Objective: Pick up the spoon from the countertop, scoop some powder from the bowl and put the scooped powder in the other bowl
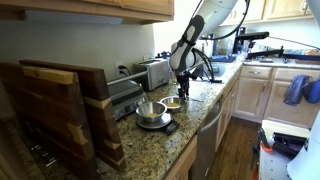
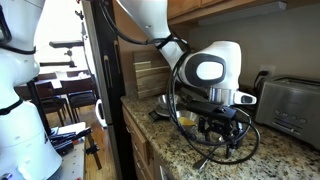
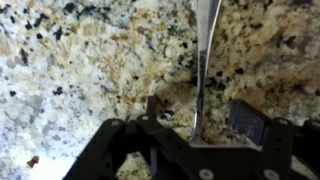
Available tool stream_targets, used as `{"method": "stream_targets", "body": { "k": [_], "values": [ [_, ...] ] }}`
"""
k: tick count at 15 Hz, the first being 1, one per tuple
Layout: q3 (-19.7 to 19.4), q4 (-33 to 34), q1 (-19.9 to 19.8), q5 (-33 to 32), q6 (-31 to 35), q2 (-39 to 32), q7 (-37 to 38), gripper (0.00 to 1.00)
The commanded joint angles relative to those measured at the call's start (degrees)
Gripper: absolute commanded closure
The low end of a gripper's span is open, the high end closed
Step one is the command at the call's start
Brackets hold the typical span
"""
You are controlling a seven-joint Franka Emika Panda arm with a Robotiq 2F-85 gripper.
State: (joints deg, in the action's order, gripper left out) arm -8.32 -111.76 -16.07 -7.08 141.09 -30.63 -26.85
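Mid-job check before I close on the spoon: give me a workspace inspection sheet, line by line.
Surface: speckled granite countertop.
Job's things: spoon lies flat on the counter; small steel bowl beside the larger steel bowl; the powder is too small to judge.
Clutter: toaster; wooden cutting boards.
Grippers: gripper low over the counter, jaws apart on either side of the spoon handle, not gripping.
Cables: black cable loops around the gripper.
Surroundings: kitchen cabinets.

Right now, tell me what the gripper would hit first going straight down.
The spoon: its handle lies on the countertop, between the jaws of the open gripper. The gripper is close above it.
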Motion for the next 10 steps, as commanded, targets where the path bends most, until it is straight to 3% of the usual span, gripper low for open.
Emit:
{"method": "stream_targets", "body": {
  "k": [1,7,10],
  "values": [
    [1.5,0.9,-2.0,0.6,1.5,-0.9,-1.1,0.55],
    [2.7,1.4,-3.4,1.9,1.2,-0.8,-2.4,0.94],
    [3.8,1.2,-4.5,3.5,1.2,-0.3,-4.3,0.97]
  ]
}}
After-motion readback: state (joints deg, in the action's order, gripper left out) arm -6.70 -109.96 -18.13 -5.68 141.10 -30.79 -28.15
